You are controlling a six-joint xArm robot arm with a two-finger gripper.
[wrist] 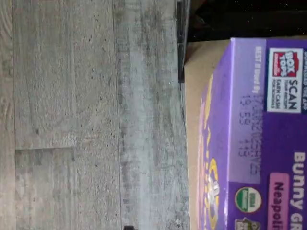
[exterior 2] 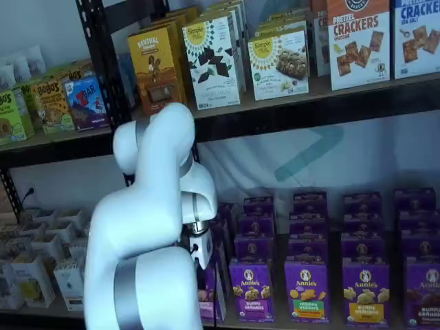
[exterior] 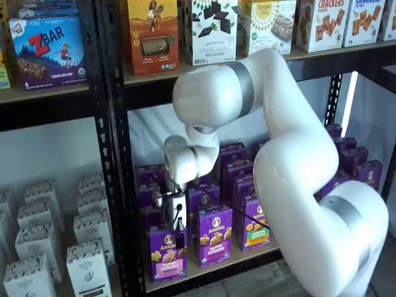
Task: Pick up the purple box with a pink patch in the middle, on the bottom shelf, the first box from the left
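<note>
While the wrist view looks down past the purple box point(wrist: 259, 134) top onto floor planks, no fingers show there. In a shelf view, the gripper point(exterior: 177, 230) hangs just above that upright box at the bottom shelf point(exterior: 204, 272) front-left, jaws released wide. Elsewhere the arm hides only part of the gripper.

light: even, soft indoor | shadows: dark under shelf boards | wrist view: mostly sharp | shelf views: slightly soft

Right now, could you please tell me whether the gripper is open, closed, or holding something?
Gripper: open, holding nothing; it hangs just above the purple box at the front of the bottom shelf.
</note>
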